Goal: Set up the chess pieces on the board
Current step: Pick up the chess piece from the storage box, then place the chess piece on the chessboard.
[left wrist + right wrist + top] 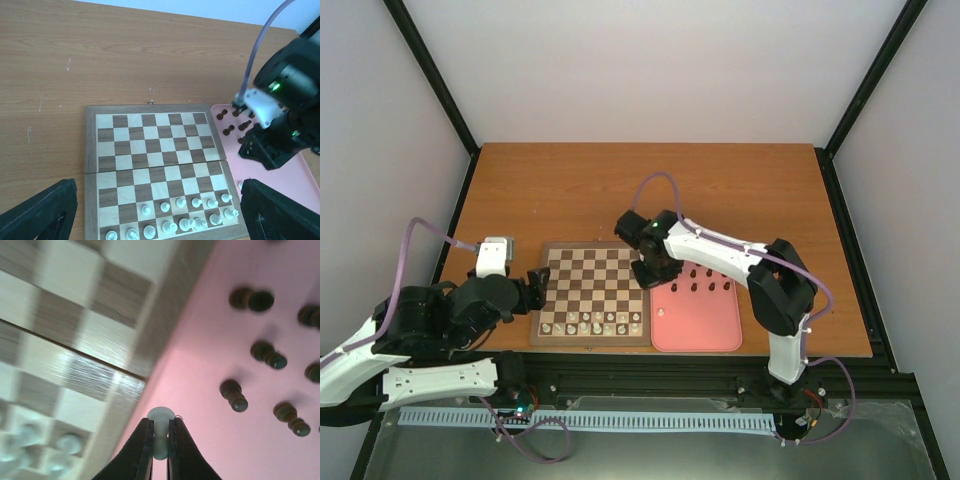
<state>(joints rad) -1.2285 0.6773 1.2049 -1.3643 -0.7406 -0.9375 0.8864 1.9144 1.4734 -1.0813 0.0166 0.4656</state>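
The board [590, 252] lies at the front edge of the table, left of the middle, also in the left wrist view [90, 150] and the right wrist view [165, 315]. Several white pieces [592, 322] stand on its two near rows [190, 220]. Several dark pieces [705, 283] stand on the pink tray [705, 325]. My right gripper [160, 437] is shut on a white piece [161, 416], held just above the tray's left side by the board's rim [651, 270]. My left gripper [538, 285] is open and empty at the board's left edge, with its fingers [42, 210] wide apart.
The pink tray [232, 170] touches the board's right side; one white piece [663, 312] stands on its near left part. Dark pieces [232, 394] stand close to the right of my right gripper. Black frame posts and white walls bound the table.
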